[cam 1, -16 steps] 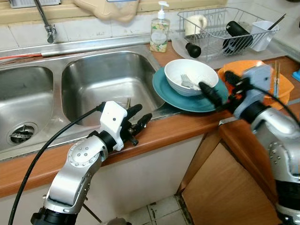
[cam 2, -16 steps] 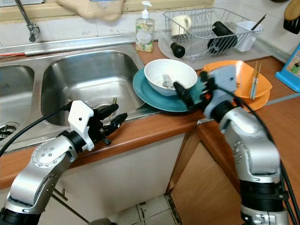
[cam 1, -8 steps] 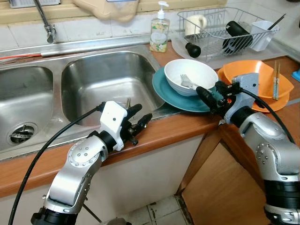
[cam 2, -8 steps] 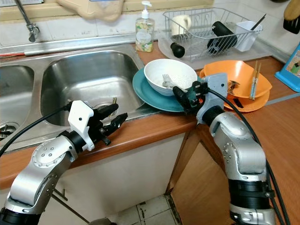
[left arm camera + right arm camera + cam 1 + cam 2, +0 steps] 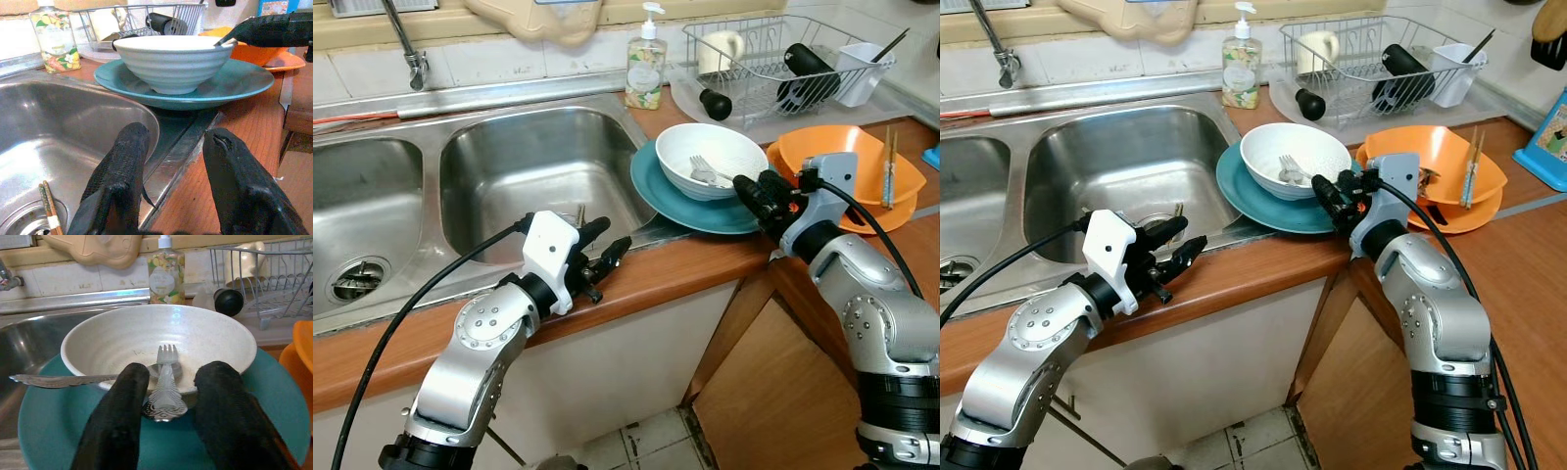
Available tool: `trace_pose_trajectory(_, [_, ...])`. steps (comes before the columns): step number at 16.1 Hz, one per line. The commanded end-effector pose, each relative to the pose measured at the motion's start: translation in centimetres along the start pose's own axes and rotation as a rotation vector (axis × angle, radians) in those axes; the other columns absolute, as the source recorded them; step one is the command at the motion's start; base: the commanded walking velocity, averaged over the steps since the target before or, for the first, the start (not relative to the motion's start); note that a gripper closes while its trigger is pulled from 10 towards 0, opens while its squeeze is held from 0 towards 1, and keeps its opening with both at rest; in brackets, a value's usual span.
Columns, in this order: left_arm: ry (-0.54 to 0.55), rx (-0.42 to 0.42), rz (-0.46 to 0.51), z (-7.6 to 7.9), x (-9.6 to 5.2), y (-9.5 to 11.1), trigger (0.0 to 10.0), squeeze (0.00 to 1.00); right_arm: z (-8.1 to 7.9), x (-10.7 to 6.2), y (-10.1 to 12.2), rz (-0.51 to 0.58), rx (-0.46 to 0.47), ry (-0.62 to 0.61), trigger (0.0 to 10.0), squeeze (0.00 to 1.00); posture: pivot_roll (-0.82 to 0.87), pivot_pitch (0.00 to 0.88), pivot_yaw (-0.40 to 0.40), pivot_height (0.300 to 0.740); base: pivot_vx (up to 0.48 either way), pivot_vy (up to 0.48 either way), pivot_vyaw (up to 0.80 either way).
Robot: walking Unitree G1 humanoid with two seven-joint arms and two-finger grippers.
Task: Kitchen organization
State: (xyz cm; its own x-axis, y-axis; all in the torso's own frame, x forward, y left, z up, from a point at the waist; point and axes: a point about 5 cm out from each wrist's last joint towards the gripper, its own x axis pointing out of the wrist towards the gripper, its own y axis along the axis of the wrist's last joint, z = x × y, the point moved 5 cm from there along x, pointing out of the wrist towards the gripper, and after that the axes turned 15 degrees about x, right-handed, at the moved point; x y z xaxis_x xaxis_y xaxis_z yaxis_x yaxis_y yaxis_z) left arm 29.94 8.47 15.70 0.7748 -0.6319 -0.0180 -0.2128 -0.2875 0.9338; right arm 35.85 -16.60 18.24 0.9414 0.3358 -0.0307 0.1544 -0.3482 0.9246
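A white bowl (image 5: pixel 710 157) sits on a teal plate (image 5: pixel 651 186) on the wooden counter, right of the sink. In the bowl lie a fork (image 5: pixel 165 382) and a spoon (image 5: pixel 58 380), their handles over the near rim. My right gripper (image 5: pixel 756 188) is open at the bowl's near right rim. Its two fingers (image 5: pixel 122 411) stand either side of the fork's handle end, apart from it. My left gripper (image 5: pixel 612 235) is open and empty, low over the counter's front edge by the sink's right basin (image 5: pixel 529 166).
Orange dishes (image 5: pixel 847 157) with chopsticks (image 5: pixel 889 166) stand right of the plate. Behind are a wire dish rack (image 5: pixel 773 59) and a soap bottle (image 5: pixel 647 69). Chopsticks (image 5: pixel 46 205) lie by the sink drain. A wooden cabinet door (image 5: pixel 773 392) is shut below the counter.
My right gripper has come down and turned a little at the bowl's near rim, around the fork handle. The left arm has stayed still.
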Motion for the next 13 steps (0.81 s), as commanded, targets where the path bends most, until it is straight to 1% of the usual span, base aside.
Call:
trace_pose_trajectory(1, [-0.001,0.013,0.002,0.0,0.2,0.3,10.0,0.0,0.1,0.1,0.5,0.017,0.017,0.001,0.0,0.0,0.0,0.0,0.012,0.74,0.0,0.0,0.0])
trace_pose_trajectory(7, [-0.005,0.012,0.005,0.1,0.2,0.3,10.0,0.0,0.0,0.1,0.4,0.012,0.01,0.001,0.0,0.0,0.0,0.0,0.013,0.74,0.0,0.0,0.0])
trace_pose_trajectory(10, [-0.008,0.024,0.012,0.0,0.4,0.6,10.0,0.0,0.0,0.1,1.3,0.038,0.005,0.005,0.0,0.0,0.0,0.0,0.013,0.74,0.0,0.0,0.0])
trace_pose_trajectory(13, [-0.003,0.079,0.052,-0.5,1.4,1.9,10.0,0.0,-0.4,0.1,2.6,0.073,-0.024,0.014,0.0,0.0,0.0,0.0,0.015,0.74,0.0,0.0,0.0])
